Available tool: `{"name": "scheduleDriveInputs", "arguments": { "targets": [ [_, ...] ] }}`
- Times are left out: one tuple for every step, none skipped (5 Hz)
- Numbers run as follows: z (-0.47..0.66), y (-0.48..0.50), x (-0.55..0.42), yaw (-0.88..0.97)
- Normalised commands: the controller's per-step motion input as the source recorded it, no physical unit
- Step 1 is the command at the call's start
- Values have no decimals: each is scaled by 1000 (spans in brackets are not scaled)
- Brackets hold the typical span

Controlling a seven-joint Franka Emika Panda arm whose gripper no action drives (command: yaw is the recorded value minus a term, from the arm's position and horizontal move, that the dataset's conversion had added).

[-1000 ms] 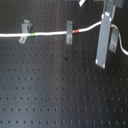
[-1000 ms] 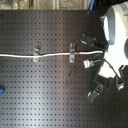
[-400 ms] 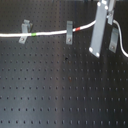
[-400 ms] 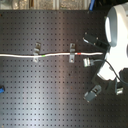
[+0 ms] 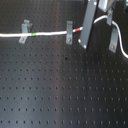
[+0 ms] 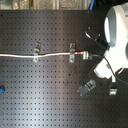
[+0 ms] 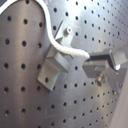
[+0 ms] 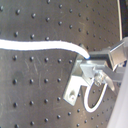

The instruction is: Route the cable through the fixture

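The white cable runs across the black perforated board. It passes the left clip, shows a green band, passes the middle clip, then shows a red band. My gripper is shut on the cable well past the red band, close by the right clip. Beyond the right clip the cable curves down. In the second exterior view the gripper holds the cable right of the middle clip. In both wrist views the cable runs through the fingertips, beside a clip.
The white arm body fills the second exterior view's right and hides the right clip there. A small blue object lies at the second exterior view's left edge. The board has rows of holes.
My gripper has risen slightly and turned, and is still near the right clip. The cable stays in the middle clip, but is not in the right clip.
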Motion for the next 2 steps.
{"name": "scheduleDriveInputs", "arguments": {
  "targets": [
    [59, -114, -117, 154],
    [36, -97, -112, 0]
  ]
}}
